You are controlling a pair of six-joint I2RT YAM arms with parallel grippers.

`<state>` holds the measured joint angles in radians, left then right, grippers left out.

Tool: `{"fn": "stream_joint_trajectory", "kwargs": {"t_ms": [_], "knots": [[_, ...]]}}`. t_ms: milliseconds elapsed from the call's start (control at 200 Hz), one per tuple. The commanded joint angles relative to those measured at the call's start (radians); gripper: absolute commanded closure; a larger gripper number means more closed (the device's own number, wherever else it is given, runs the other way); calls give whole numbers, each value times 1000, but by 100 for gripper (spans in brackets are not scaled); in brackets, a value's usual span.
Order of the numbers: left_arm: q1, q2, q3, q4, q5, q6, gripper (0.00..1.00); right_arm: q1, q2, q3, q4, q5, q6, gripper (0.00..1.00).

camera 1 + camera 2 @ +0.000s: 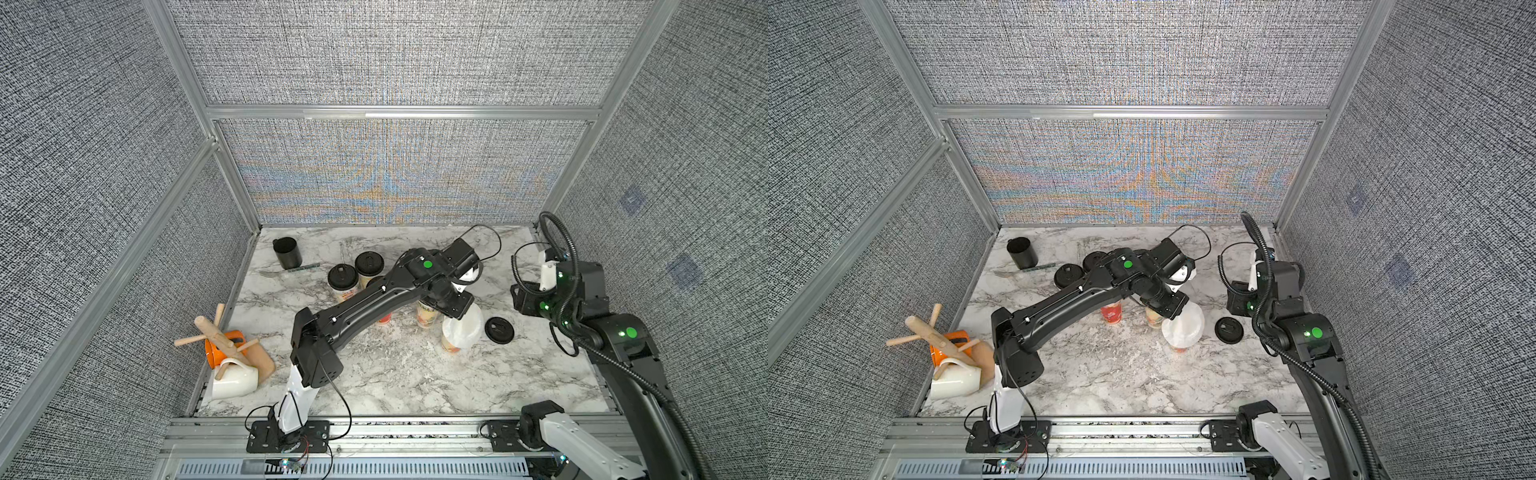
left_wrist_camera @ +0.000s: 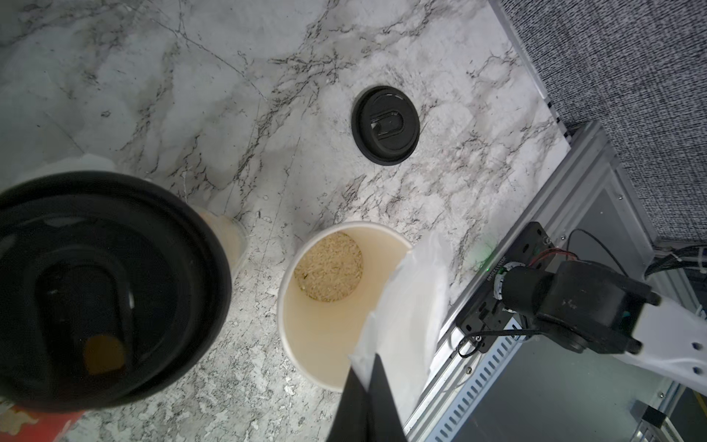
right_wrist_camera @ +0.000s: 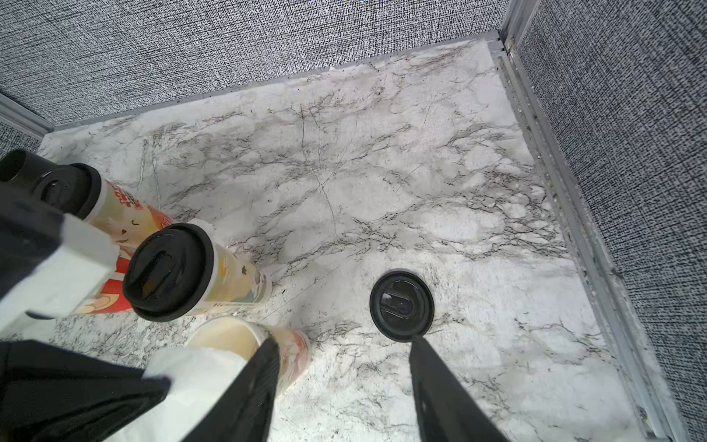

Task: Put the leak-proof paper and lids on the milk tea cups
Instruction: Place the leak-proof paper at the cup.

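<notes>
My left gripper (image 2: 369, 358) is shut on the edge of a whitish sheet of leak-proof paper (image 2: 413, 306), which hangs tilted over one side of an open milk tea cup (image 2: 321, 325) with brownish grains at its bottom. In both top views the paper (image 1: 463, 328) (image 1: 1183, 328) hides most of that cup's mouth. Other milk tea cups (image 1: 343, 278) (image 1: 369, 264) carry black lids; two more (image 1: 428, 311) (image 1: 384, 318) stand partly under the left arm. My right gripper (image 3: 341, 340) is open and empty, above the table between the open cup (image 3: 225, 336) and a loose black lid (image 3: 401, 304).
A loose black lid (image 1: 499, 330) lies right of the open cup. A plain black cup (image 1: 286, 252) and a fork (image 1: 270, 273) are at the back left. A wooden mug tree (image 1: 216, 336), an orange cup (image 1: 220, 349) and a white mug (image 1: 232, 378) lie at the left edge.
</notes>
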<state>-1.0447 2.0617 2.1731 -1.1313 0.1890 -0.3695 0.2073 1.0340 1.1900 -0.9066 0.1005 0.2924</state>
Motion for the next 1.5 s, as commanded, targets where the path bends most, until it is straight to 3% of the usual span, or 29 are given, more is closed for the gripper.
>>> {"fn": "stream_joint_trajectory", "kwargs": {"t_ms": [0, 460, 811, 1491], "knots": [[10, 14, 21, -13, -29, 17, 100, -7, 1, -7, 43, -20, -18, 43], [20, 94, 122, -90, -51, 41, 100, -24, -8, -20, 38, -33, -29, 42], [20, 92, 122, -104, -77, 47, 79, -27, -9, -24, 43, -42, -30, 42], [21, 117, 151, -112, -98, 57, 69, -30, -18, -38, 45, -47, -35, 43]]}}
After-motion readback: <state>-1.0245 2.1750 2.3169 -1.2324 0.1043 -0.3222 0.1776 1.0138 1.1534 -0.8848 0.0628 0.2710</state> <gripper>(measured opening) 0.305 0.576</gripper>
